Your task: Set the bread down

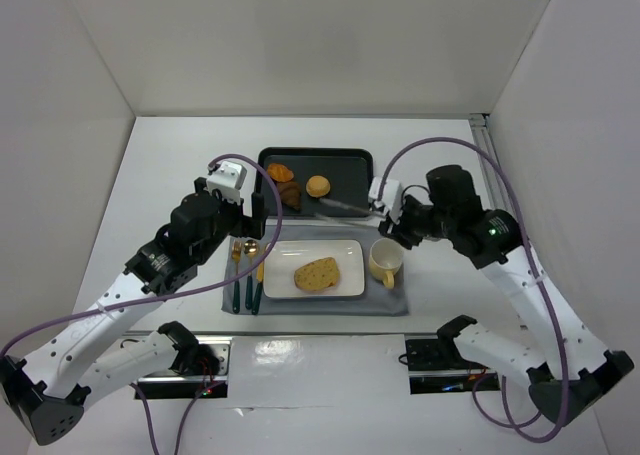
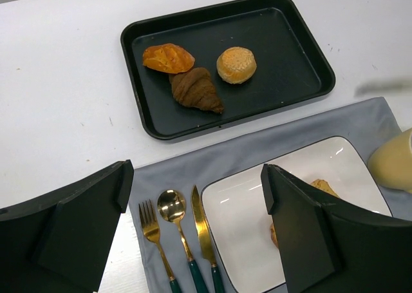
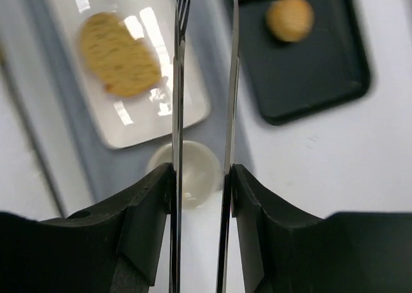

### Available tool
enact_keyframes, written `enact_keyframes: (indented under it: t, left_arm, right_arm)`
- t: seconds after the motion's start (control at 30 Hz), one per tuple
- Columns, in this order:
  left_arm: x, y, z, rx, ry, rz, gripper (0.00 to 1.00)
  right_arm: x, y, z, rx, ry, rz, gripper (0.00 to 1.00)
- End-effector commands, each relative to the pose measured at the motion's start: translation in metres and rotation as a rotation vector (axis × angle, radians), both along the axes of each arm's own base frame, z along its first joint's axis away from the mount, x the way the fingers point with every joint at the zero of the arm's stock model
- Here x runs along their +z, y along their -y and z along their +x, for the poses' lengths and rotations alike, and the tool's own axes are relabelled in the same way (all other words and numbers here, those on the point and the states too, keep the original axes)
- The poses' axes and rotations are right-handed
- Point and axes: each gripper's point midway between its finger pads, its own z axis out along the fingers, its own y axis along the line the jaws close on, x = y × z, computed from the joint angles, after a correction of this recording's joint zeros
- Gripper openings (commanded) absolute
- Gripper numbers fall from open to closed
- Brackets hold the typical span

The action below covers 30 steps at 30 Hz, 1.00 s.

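The flat oval slice of golden-tan bread (image 1: 317, 274) with its darker crust lies on the white rectangular plate (image 1: 345, 250), a little right of the plate's middle. The plate stands on a grey cloth placemat (image 1: 320, 303). Just right of it, on the same cloth, is a pale yellow cup (image 1: 386, 259). At the left are a gold fork (image 1: 236, 270), a gold spoon (image 1: 250, 265) and a gold knife (image 1: 259, 275) with dark green handles, side by side.

The right gripper (image 3: 201, 177) is closed on thin metal tongs (image 3: 178, 80). The two arms of the tongs stand a narrow gap apart, and nothing is between them. In the top view the tongs reach left, over the near edge of the black rectangular tray (image 1: 345, 165). The left gripper (image 2: 196, 180) is spread wide and holds nothing; it hangs above the cutlery and the plate's left part.

The tray lies behind the placemat and carries three pastries: an orange-brown one (image 1: 280, 173), a dark brown croissant (image 1: 290, 195) and a small round pale bun (image 1: 318, 186).

All stands on a matte white table (image 1: 180, 165), closed in by plain white walls (image 1: 300, 45) at the back and at both sides. Purple cables (image 1: 430, 145) loop along each arm.
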Motion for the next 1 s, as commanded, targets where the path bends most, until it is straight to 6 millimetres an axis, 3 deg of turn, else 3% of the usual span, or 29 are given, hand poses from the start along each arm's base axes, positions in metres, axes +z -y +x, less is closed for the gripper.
enact_keyframes:
  t: [0.0,0.07,0.1,0.17,0.2,0.27,0.3,0.4,0.43,0.47,0.5,0.63,0.97]
  left_arm:
    - [0.010,0.001,0.004,0.000,0.039,-0.011,1.00]
    - [0.010,0.003,0.003,-0.012,0.037,-0.014,1.00]
    - [0.010,0.003,0.003,-0.012,0.037,-0.014,1.00]
    - [0.009,0.004,0.003,-0.021,0.036,-0.017,1.00]
    - [0.009,0.004,0.003,-0.021,0.036,-0.017,1.00]
    - [0.011,0.006,0.003,-0.031,0.042,-0.025,1.00]
    - [0.014,0.006,0.002,-0.031,0.049,-0.030,1.00]
    - [0.014,0.007,0.001,-0.041,0.047,-0.032,1.00]
    - [0.014,0.007,0.001,-0.041,0.047,-0.032,1.00]
    - [0.014,0.009,0.000,-0.050,0.046,-0.035,1.00]
    - [0.014,0.009,0.000,-0.050,0.046,-0.035,1.00]
    - [0.014,0.010,-0.001,-0.059,0.044,-0.037,1.00]
    - [0.011,0.014,-0.001,-0.077,0.034,-0.036,1.00]
  right_arm:
    - [0.044,0.032,0.061,-0.254,0.246,0.103,0.49]
    - [0.032,0.055,0.080,-0.356,0.269,0.105,0.48]
    - [0.033,0.083,0.099,-0.454,0.304,0.105,0.48]
    - [0.019,0.104,0.112,-0.527,0.266,0.142,0.48]
    - [0.014,0.132,0.122,-0.614,0.261,0.146,0.47]
    - [-0.010,0.156,0.137,-0.697,0.189,0.174,0.47]
    - [-0.019,0.178,0.141,-0.757,0.175,0.172,0.47]
    - [-0.057,0.201,0.154,-0.829,0.099,0.160,0.47]
    - [-0.074,0.208,0.159,-0.852,0.075,0.146,0.47]
    - [-0.079,0.210,0.163,-0.871,0.067,0.150,0.47]
    - [-0.098,0.217,0.164,-0.906,0.018,0.136,0.47]
    - [-0.138,0.229,0.168,-0.988,-0.088,0.095,0.47]
    - [-0.205,0.239,0.154,-1.054,-0.297,-0.008,0.57]
